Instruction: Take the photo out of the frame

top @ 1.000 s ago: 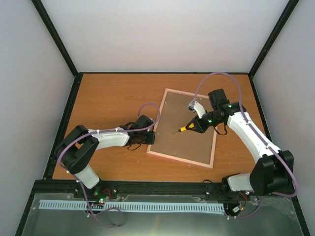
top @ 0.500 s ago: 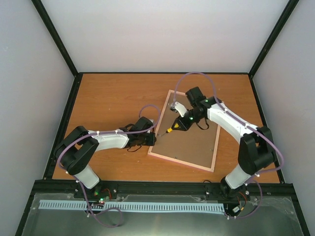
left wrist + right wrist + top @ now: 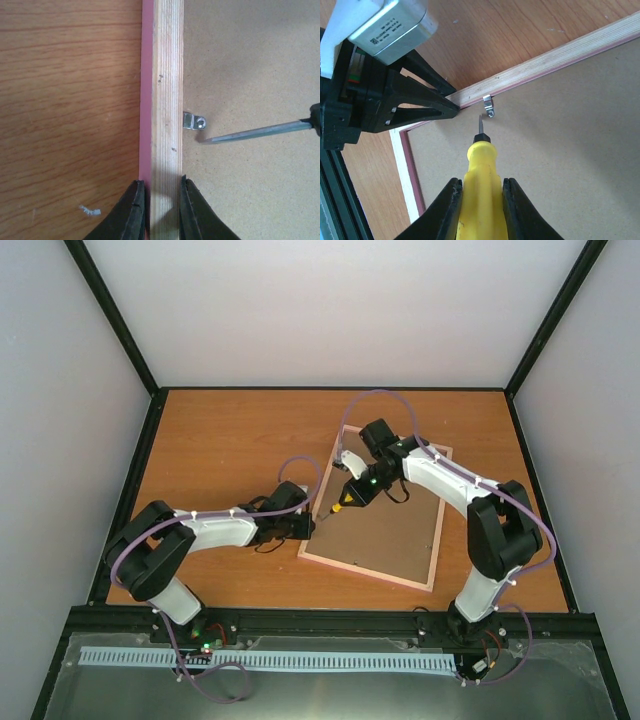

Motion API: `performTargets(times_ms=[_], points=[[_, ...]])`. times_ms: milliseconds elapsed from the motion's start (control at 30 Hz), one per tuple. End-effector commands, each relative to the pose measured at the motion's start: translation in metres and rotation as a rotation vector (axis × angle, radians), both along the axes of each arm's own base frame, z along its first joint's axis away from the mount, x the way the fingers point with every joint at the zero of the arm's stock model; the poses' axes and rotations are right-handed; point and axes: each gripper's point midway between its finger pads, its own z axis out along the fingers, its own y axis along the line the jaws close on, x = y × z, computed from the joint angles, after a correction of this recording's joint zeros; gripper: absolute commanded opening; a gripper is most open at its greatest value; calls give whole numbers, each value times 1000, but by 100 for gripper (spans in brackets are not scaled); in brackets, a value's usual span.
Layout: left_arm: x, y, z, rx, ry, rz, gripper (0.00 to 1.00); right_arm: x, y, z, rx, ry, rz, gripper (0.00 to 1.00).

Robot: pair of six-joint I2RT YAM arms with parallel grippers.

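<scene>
While the left gripper (image 3: 161,183) pinches the left rail of the frame (image 3: 167,75), which lies back-up on the bench (image 3: 220,440) with the photo hidden beneath its board (image 3: 392,536), the right gripper (image 3: 480,182) holds a screwdriver (image 3: 482,200), tip just beside that rail's metal clip (image 3: 488,106).

We see an orange-brown wood-grain tabletop (image 3: 220,440) spreading beneath the left pincer (image 3: 305,527) and the right pincer (image 3: 351,493). Beyond both rises a plain pale back wall (image 3: 340,310), and similar side walls stand outward of each. Two slanting black metal posts (image 3: 110,310) mark the far corners. On the near side of the pincers run a black rail (image 3: 330,618), a white slotted plastic strip (image 3: 300,660) and a dull metal sheet (image 3: 330,695). The light is soft and even.
</scene>
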Motion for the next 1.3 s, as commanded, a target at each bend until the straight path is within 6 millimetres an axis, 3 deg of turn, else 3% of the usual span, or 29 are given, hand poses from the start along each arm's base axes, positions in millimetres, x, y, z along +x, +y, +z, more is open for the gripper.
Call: performTargets(times_ms=[0, 333, 833, 1033, 1200, 1267], points=[[-9, -5, 3, -57, 41, 8, 1, 13, 6, 7, -1, -45, -22, 3], [-7, -6, 5, -62, 32, 7, 1, 7, 17, 5, 5, -37, 3, 3], [-6, -4, 8, -55, 24, 15, 1, 38, -14, -3, -188, -162, -152, 3], [-6, -3, 7, -54, 24, 22, 1, 54, -35, 11, -275, -261, -250, 3], [-5, -3, 7, -50, 20, 22, 1, 56, -44, 29, -279, -311, -276, 3], [-4, -4, 8, -51, 17, 20, 1, 48, -39, 41, -220, -305, -249, 3]])
